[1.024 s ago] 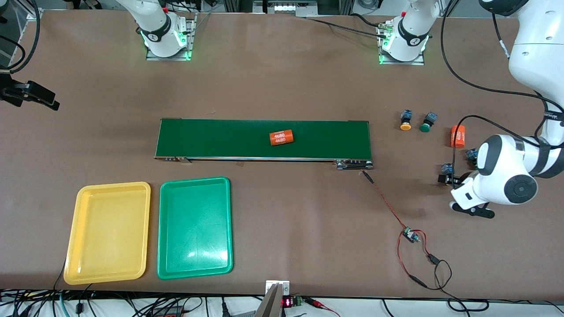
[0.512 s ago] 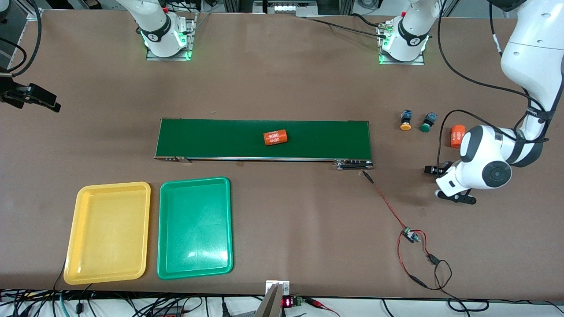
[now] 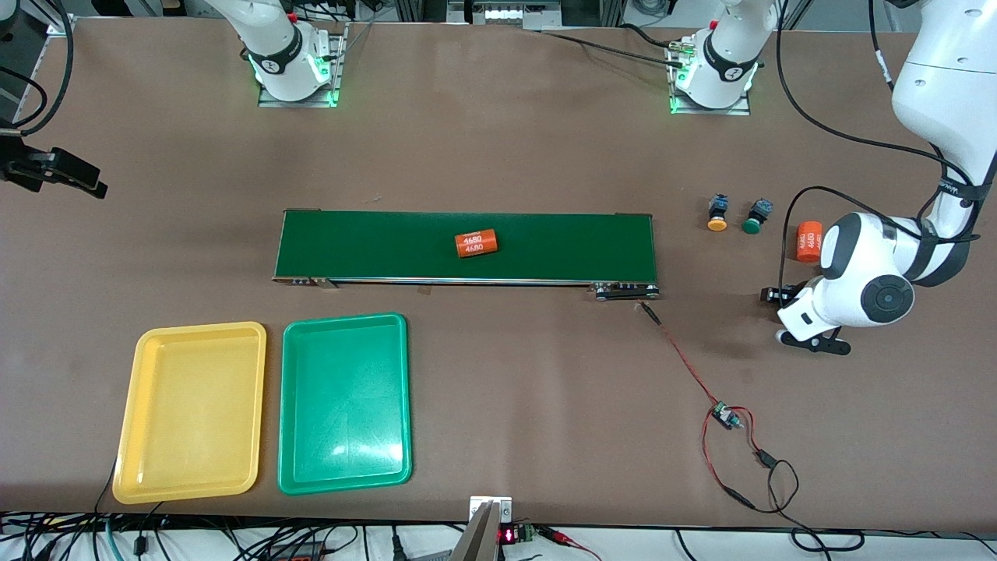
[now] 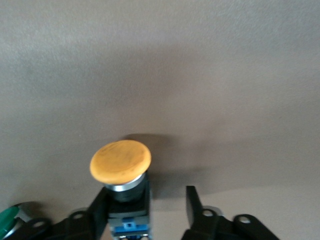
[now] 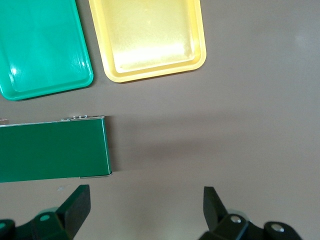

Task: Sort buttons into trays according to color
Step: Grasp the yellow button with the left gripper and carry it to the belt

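**One yellow-orange button between the left hand's fingers**

One yellow-orange button stands on the brown desk at the left arm's end, framed by the left hand. The hand is half-narrowed. One finger lies against the button's black body, and the other finger is apart from it, with desk showing in the gap. The left arm folds down low, and its hand is close to the desk.

Only the left wrist view shows this button, with its blue tag and a sliver of a green cap just beside it. In the front view the white wrist hides both.

The front view shows a second yellow-orange button and a green button side by side, farther from the camera than the hand. An orange cylinder with unreadable white print is near them.

Another cylinder, printed "4680" twice, lies on the dark green conveyor belt.

The yellow tray and green tray sit side by side, nearer the camera than the belt.

The right hand waits over the right arm's end of the desk, its fingers wide apart.
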You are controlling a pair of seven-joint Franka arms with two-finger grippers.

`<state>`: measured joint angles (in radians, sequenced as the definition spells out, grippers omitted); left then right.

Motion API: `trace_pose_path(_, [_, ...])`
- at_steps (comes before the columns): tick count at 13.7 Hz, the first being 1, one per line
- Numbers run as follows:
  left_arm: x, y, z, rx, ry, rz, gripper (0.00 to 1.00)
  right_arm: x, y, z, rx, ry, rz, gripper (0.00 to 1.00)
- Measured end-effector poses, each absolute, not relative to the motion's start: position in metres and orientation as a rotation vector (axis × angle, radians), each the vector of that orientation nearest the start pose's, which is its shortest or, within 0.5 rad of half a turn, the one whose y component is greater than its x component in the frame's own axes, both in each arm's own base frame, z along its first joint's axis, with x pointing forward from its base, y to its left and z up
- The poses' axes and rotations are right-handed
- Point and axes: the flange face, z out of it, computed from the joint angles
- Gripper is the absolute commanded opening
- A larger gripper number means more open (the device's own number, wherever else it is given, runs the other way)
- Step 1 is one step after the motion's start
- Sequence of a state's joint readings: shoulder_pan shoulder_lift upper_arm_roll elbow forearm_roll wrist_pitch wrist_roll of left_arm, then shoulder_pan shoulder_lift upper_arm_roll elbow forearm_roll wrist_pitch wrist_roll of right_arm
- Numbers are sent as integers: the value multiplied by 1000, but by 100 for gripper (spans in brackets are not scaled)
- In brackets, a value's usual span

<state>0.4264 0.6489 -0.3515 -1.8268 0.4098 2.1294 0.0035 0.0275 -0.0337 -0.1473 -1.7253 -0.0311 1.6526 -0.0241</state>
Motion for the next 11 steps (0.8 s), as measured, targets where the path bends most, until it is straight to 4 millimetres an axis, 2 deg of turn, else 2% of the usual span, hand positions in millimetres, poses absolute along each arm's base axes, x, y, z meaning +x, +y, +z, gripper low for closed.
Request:
trace_pose_path(1, [608,76,173,-3020,237,441,18,542,-70,577,-3161,146,65,100])
trace_pose_path(2, [607,80,172,-3022,226,441,11,542,-70,577,-3161,146,65,100])
trace_pose_path(4, [608,82,174,-3026,222,430,9,542,-70,577,-3161,146,65,100])
trace_pose_path(6, [612,73,181,-3031,244,406,9,542,-70,577,-3161,146,66,100])
trace_pose_path(7, [615,65,190,-3032,261,388,9,542,-70,577,-3161,146,66,100])
trace_pose_path(9, [620,40,219,-3023,311,384,9,542,-70,577,-3160,146,67,100])
trace_pose_path(11, [625,-3,261,-3021,329,416,9,542,-70,577,-3160,146,65,100])
